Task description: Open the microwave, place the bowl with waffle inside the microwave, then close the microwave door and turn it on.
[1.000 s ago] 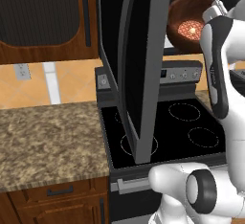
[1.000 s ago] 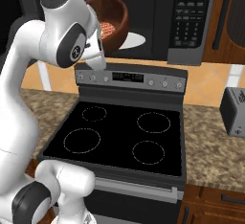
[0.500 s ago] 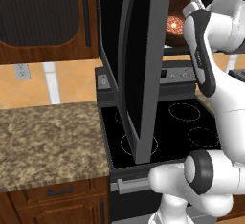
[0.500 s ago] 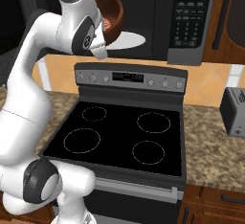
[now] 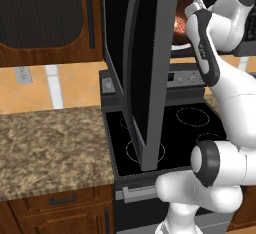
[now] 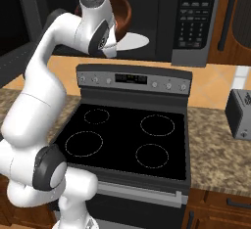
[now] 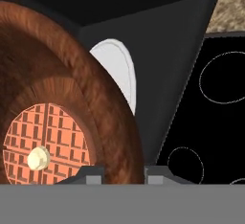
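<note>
- Kitchen setting: black stove below, granite counter to its left, microwave mounted above with its door swung wide open.
- Waffle: lay flat in the bottom of the bowl, pale centre up.
- Bowl: was held tilted towards you at the mouth of the microwave cavity, above the white turntable plate; whether it touched the plate you could not tell.
- Gripper: fingertips stood on either side of the bowl's near rim, clamped on it as far as the hand view showed.
- Step in hand, by your reading: placing the bowl inside; door opening looked done.
- Next move called for: carry the bowl deeper over the plate, lower it level so the waffle stays put, let go, and back the hand out clear of the door.
</note>
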